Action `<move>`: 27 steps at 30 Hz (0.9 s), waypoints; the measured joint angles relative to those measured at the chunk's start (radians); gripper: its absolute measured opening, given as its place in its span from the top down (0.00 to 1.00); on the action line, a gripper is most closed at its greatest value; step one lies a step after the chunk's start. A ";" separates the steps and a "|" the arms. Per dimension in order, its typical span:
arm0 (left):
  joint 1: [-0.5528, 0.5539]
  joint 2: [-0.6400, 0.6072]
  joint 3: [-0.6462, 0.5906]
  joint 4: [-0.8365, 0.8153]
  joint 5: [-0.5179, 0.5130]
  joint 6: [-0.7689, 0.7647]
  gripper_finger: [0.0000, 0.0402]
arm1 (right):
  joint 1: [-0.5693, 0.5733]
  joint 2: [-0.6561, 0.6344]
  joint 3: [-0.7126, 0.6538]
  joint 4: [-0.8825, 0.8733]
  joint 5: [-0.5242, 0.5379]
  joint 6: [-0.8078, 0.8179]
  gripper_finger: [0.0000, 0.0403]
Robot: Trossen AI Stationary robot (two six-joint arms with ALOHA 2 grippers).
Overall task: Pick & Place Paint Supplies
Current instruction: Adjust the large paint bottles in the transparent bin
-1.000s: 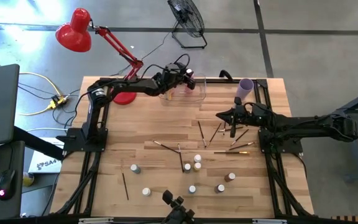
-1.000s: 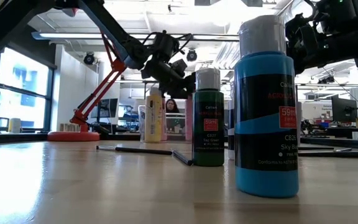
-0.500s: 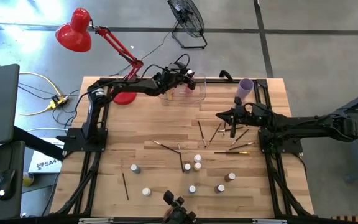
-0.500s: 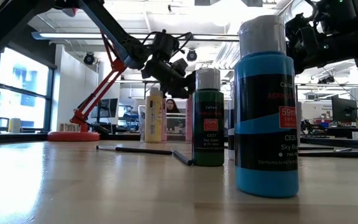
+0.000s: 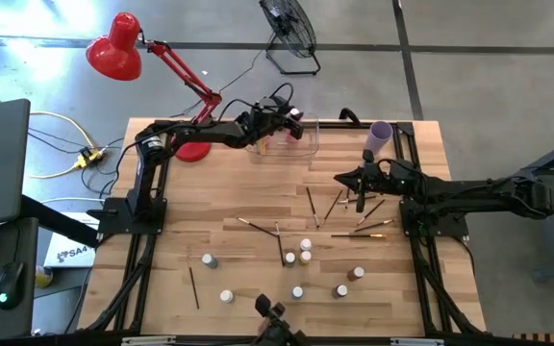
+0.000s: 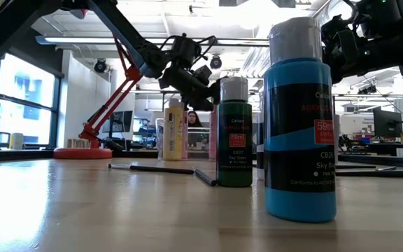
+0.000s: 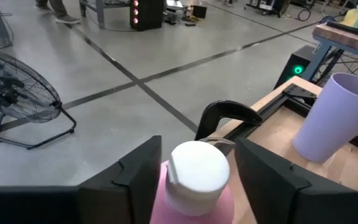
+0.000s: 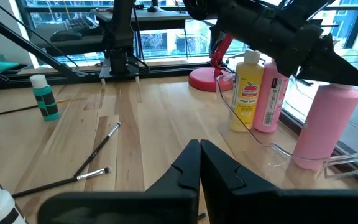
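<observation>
While left claw [image 5: 289,123] opens round white cap of tall pink bottle [image 7: 194,186] between dark fingers, bottle stands upright in clear plastic bin [image 5: 287,137] below claw. Yellow bottle [image 8: 247,91] and second pink bottle [image 8: 269,102] just beside, same bin. Right claw [image 8: 200,163] pinched closed, empty, low over wood-grain tabletop [image 5: 229,192]. Thin brushes [image 5: 312,206] near it; small white-capped bottles [image 5: 305,247] farther off.

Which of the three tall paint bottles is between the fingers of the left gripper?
The pink bottle standing apart from the other two. The left gripper straddles its cap, while the yellow bottle and second pink bottle stand together, untouched.
</observation>
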 joint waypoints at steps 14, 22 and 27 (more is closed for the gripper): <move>0.000 -0.014 -0.001 0.011 0.002 0.012 0.40 | 0.000 0.000 0.000 0.000 0.000 0.000 0.99; 0.000 -0.079 -0.001 -0.023 0.003 0.092 0.40 | 0.000 0.000 0.000 -0.001 -0.003 0.000 0.99; 0.000 -0.146 -0.001 -0.132 0.047 0.122 0.40 | 0.000 0.000 0.000 -0.001 -0.003 0.000 0.99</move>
